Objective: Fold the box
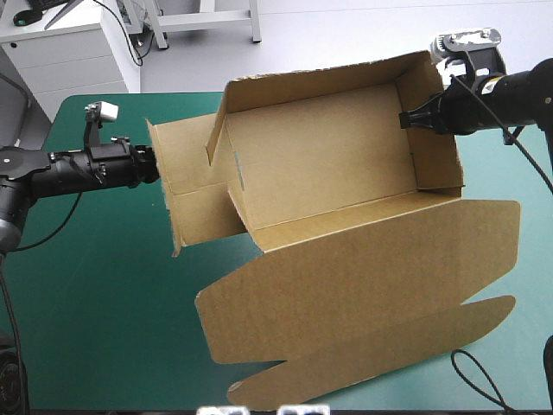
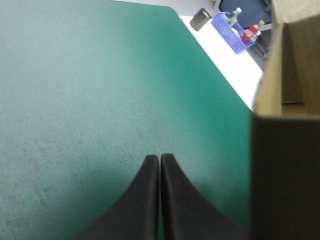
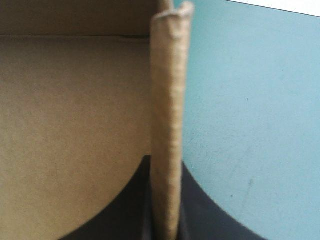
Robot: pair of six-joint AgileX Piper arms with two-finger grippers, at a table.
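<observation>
The brown box stands tilted near the table's middle, its long walls raised and its lid spread flat toward the front edge. My right gripper is shut on the box's right end wall; the right wrist view shows that wall's edge pinched between the black fingers of the right gripper, with the box's inside to one side. My left gripper is shut on nothing at the outer face of the left end flap. In the left wrist view the left gripper points across the cover with the board close beside it.
The teal-green cover shows left of the box and along the front left. The table's rounded far left corner lies behind my left arm. The lid's tab reaches close to the front edge.
</observation>
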